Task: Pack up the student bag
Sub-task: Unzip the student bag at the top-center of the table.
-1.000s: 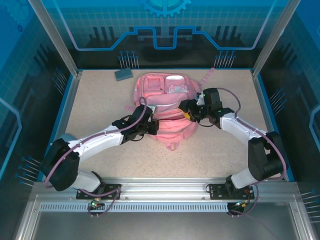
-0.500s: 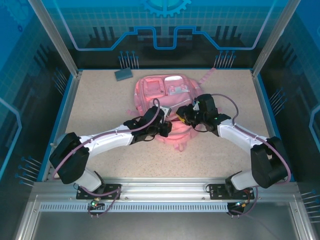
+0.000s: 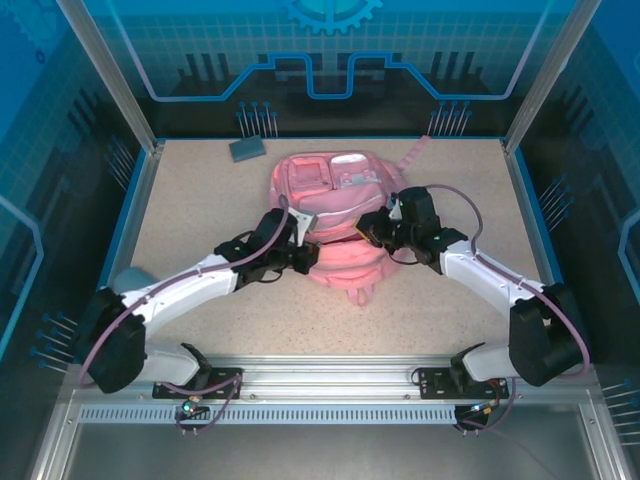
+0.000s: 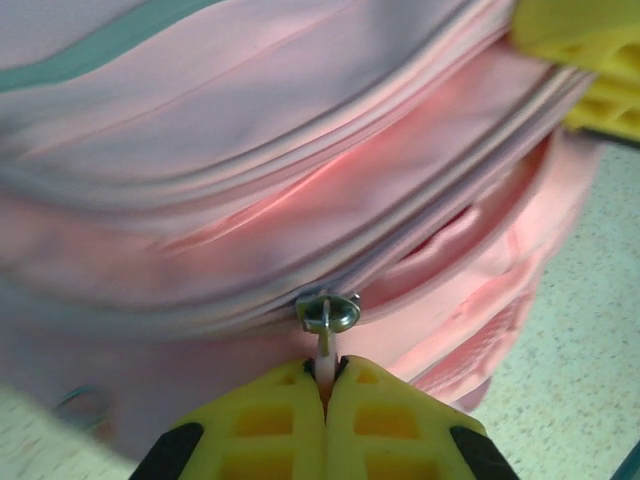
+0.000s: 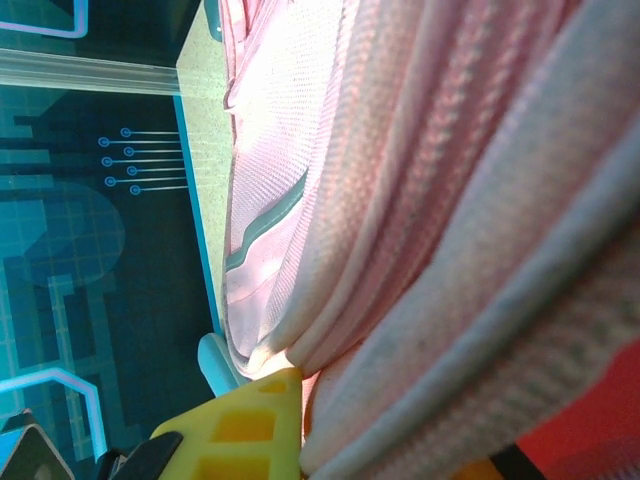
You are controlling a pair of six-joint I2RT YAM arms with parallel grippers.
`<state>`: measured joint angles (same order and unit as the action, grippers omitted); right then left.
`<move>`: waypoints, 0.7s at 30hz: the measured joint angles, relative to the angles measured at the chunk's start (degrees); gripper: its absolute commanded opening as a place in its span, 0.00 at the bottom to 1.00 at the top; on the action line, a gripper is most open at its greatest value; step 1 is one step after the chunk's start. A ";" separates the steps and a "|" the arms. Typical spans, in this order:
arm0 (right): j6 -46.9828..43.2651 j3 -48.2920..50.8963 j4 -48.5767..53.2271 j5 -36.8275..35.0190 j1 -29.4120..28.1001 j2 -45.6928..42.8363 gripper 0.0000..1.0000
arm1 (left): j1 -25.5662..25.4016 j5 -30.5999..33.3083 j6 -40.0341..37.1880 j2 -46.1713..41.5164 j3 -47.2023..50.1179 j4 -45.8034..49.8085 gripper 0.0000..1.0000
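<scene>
The student bag [image 3: 333, 215], a soft pink backpack, lies in the middle of the table with its straps toward the back. My left gripper [image 3: 306, 256] is at its near left side. In the left wrist view the yellow fingers [image 4: 262, 425] are shut on the pale pull tab of a zip, just below the metal slider [image 4: 328, 312]. My right gripper [image 3: 369, 229] is at the bag's right side. Its yellow finger [image 5: 250, 425] presses a thick fold of the pink fabric [image 5: 420, 250], so it is shut on the bag's cloth. A yellow right finger [image 4: 585, 60] shows in the left wrist view.
A small grey block [image 3: 246, 149] lies at the back left of the table. A pink strap [image 3: 414, 154] trails toward the back right corner. Blue rims and metal posts [image 3: 138, 120] fence the table, with transparent walls behind.
My right gripper has closed onto the bag's fabric. My left gripper, still shut on the zip pull, swung right and then back left, and the bag's front fold shifted with it.
</scene>
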<state>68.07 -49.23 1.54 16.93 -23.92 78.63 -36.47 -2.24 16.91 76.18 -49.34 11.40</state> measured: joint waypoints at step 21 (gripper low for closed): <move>-5.92 -2.86 7.48 0.61 1.77 -0.39 0.05 | 13.40 -0.83 -11.04 2.16 2.78 -4.20 0.00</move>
<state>62.15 -52.10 9.02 17.54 -22.15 78.24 -23.07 -3.07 5.87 78.35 -46.57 7.20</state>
